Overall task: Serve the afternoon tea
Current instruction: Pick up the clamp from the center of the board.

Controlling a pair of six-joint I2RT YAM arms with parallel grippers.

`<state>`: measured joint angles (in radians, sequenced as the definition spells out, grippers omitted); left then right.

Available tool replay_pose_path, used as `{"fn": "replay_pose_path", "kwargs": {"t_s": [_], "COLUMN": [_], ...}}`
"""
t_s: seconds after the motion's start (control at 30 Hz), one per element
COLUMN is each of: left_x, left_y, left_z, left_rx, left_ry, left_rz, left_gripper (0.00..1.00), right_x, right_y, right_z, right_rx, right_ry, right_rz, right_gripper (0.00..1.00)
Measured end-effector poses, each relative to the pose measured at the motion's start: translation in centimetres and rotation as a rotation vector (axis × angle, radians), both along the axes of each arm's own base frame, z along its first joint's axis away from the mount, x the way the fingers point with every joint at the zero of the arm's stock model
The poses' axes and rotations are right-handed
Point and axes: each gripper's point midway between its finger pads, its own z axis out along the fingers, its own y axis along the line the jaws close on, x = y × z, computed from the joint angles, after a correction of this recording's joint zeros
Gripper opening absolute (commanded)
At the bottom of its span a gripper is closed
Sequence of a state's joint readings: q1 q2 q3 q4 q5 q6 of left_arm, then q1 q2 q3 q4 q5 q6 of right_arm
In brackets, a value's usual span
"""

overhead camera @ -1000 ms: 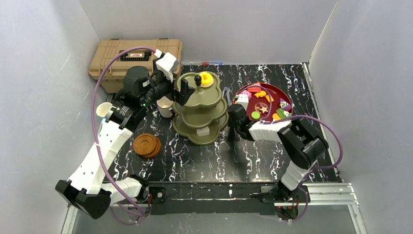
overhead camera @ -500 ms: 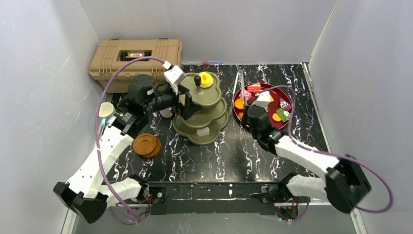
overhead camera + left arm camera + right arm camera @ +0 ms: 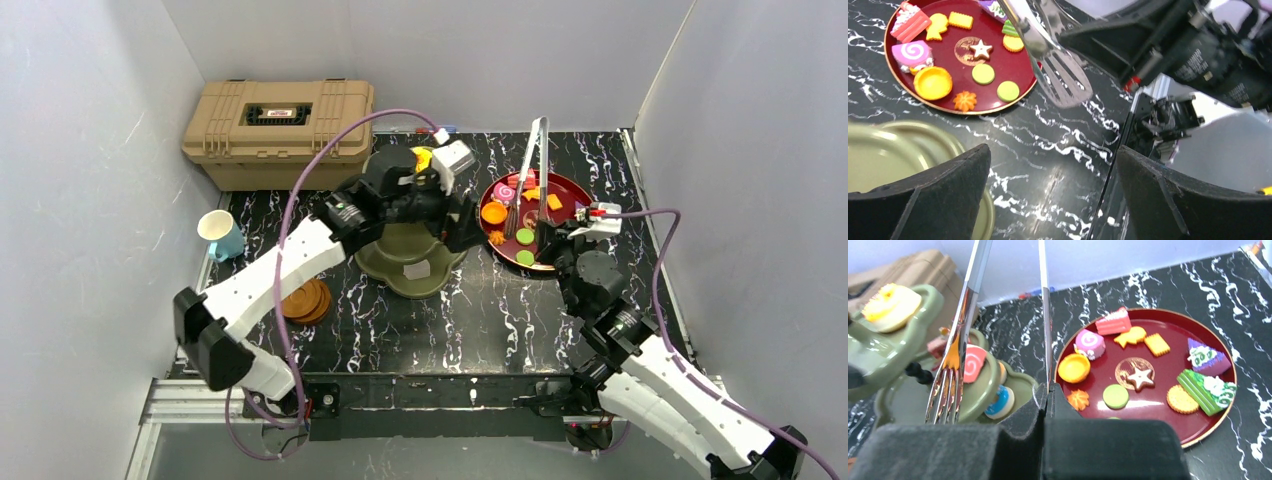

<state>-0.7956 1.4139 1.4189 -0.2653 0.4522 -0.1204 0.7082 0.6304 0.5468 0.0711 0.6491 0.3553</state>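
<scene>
Right gripper (image 3: pixel 1045 396) is pinching 1 arm of the metal tongs (image 3: pixel 959 347), fingers pressed together, at the near edge of the dark-red plate (image 3: pixel 1168 365). 12 toy pastries (image 3: pixel 1115 396) are sitting on that plate, with at least 4 more on the 3-tier olive stand (image 3: pixel 385 268). Left gripper (image 3: pixel 1053 162) is hanging spread wide and empty between stand and plate. 1 white-and-blue cup (image 3: pixel 218 232) is standing far left. Brown saucers (image 3: pixel 303 298) are lying stacked left-front of the stand, count unclear.

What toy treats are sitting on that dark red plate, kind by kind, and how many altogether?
Cake slices: 3
Swirl roll: 1
Tart: 1
Green discs: 2
Biscuits: 5
Total: 12
</scene>
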Motion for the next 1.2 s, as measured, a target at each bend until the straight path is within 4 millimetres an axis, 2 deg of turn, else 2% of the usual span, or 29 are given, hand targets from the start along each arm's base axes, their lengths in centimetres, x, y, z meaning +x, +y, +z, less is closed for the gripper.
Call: {"fn": "replay_pose_path", "kwargs": {"t_s": [0.13, 0.23, 0.33, 0.47, 0.63, 0.9, 1.07, 1.1, 1.2], "left_x": [1.2, 1.9, 2.3, 3.2, 4.4, 6.1, 6.1, 6.2, 6.4], "left_y": [-3.4, -4.8, -5.2, -5.1, -4.7, -5.6, -5.8, -5.7, -5.5], "left_z": [0.4, 1.5, 3.0, 5.4, 5.5, 4.3, 5.1, 5.2, 5.2], "left_rx": [-0.015, -0.047, -0.081, -0.122, -0.113, -0.094, -0.122, -0.124, -0.125], "left_ry": [0.047, 0.063, 0.065, 0.031, 0.014, 0.013, 0.001, -0.001, -0.012], "left_rz": [0.024, 0.037, 0.055, 0.101, 0.171, 0.195, 0.179, 0.177, 0.167], "left_gripper": [0.95, 0.96, 0.95, 0.91, 0.84, 0.53, 0.31, 0.26, 0.17], "right_x": [0.0, 0.3, 0.4, 0.3, 0.0, -0.3, -0.4, -0.3, -0.1], "right_y": [0.7, 1.9, 2.9, 3.6, 4.2, 5.1, 5.6, 5.7, 6.2], "right_z": [1.5, 2.0, 2.6, 4.4, 5.8, 6.5, 6.3, 6.2, 5.5], "right_rx": [0.027, 0.044, 0.063, 0.112, 0.155, 0.196, 0.197, 0.196, 0.190], "right_ry": [-0.058, -0.078, -0.097, -0.156, -0.199, -0.216, -0.207, -0.205, -0.178], "right_rz": [0.039, 0.085, 0.128, 0.164, 0.196, 0.245, 0.267, 0.270, 0.286], "right_gripper": [0.01, 0.01, 0.01, 0.01, 0.01, 0.01, 0.03, 0.09, 0.43]}}
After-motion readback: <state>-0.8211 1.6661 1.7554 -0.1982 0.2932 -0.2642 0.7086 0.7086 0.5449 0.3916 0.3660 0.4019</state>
